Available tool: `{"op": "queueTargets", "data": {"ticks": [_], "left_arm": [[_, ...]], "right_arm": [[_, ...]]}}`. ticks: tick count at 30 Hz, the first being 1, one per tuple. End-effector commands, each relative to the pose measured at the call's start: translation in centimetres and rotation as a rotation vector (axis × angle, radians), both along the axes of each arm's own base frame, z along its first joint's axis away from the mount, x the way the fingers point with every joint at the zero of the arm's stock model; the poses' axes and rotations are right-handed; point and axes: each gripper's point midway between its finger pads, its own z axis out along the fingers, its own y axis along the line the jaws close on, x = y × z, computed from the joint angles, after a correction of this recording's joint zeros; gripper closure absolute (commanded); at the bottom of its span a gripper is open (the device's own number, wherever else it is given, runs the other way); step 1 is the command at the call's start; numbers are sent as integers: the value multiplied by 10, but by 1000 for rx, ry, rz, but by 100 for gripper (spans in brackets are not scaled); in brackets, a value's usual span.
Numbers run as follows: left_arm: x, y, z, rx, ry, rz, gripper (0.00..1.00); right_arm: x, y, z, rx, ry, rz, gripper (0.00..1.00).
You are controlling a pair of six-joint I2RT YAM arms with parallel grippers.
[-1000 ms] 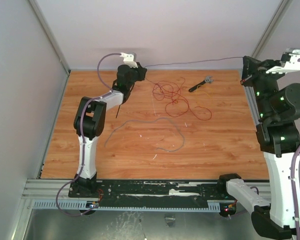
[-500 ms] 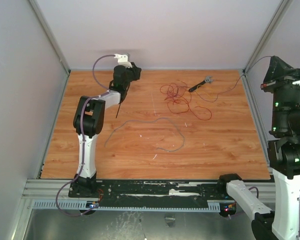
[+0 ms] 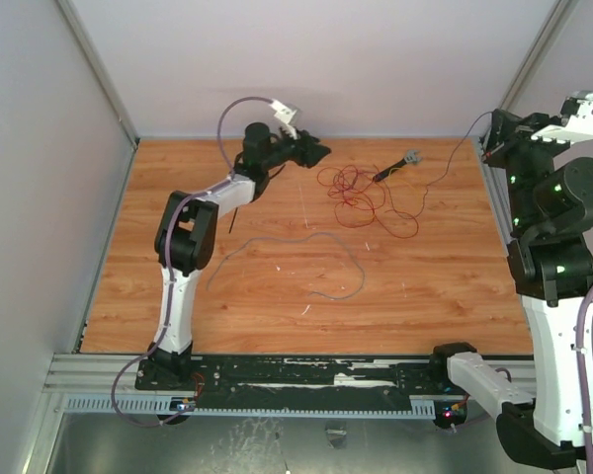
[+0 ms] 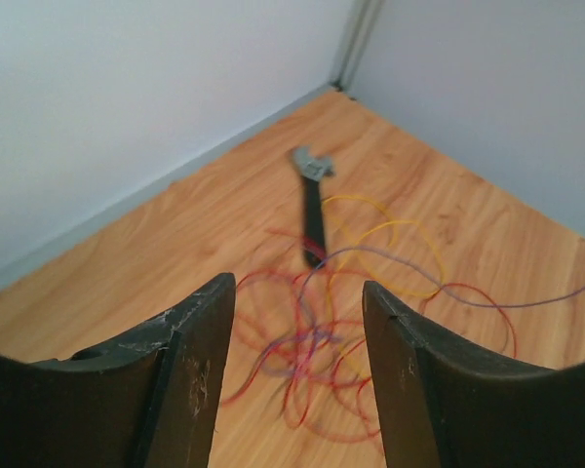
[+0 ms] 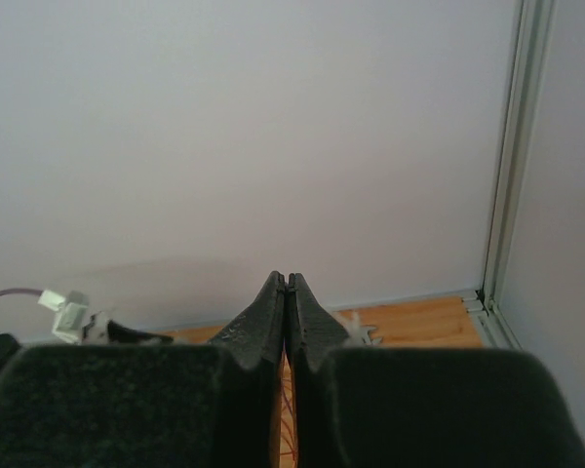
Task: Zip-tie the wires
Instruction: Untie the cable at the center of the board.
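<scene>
Wood-grain tabletop [image 3: 277, 316], white walls. At far centre the wires [image 3: 354, 193] lie tangled. I judge them light, limp and snag-prone, so I would pinch a bunched section. My left pincer [image 4: 297, 292] hovers just short of them, jaws apart, empty. My right pincer [image 5: 289, 283] is closed, apparently pinching one raised strand.

— Where could a hand pass freely?
— Along the near part of the table [image 3: 445, 296], which is bare wood. Mid-table lies a grey cable [image 3: 316, 236] (thin, flat on the boards).
— And farther back?
— The wires [image 3: 356, 193] sprawl at far centre, with a black tool [image 3: 393, 169] at their far edge. One strand rises through the air to the right gripper [image 5: 288, 288], crossing the far right corner. The left gripper [image 4: 297, 285], jaws apart, hangs just left of the tangle. The walls [image 3: 376, 69] close in on the left, back and right.
</scene>
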Motion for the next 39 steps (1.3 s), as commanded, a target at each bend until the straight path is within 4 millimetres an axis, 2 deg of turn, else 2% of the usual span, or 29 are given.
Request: {"op": "queueTargets", "data": {"ticks": [1,3,5,6,8,11,20,23,29,39], "left_arm": [[-18,-67,-5,134,-87,-172,39],[-13,-88,-18,203,-85,-151,39],[0,-98,-31,281,-72,-80,34],[5,-104,-27,309,-96,-63,33],[8,-112,-43,379,-101,-54,31],[9,-119,-63,456,-111,-47,28],[8,-125,-92,537,-135,-60,28],[11,-130,-99,550,-144,-45,28],[13,-146,-96,494,-169,-15,25],[16,-159,-103,440,-186,0,24]], "right_arm": [[-15,1,17,15,-57,18,100],[-15,2,17,12,-57,23,100],[-16,3,18,10,-63,31,100],[-17,4,19,11,-65,38,100],[-18,5,21,8,-72,46,100],[-17,5,19,5,-69,43,100],[-15,8,18,5,-74,60,100],[-14,9,18,4,-75,63,100],[-11,9,16,-5,-68,63,100],[-5,9,10,-15,-60,54,100]]}}
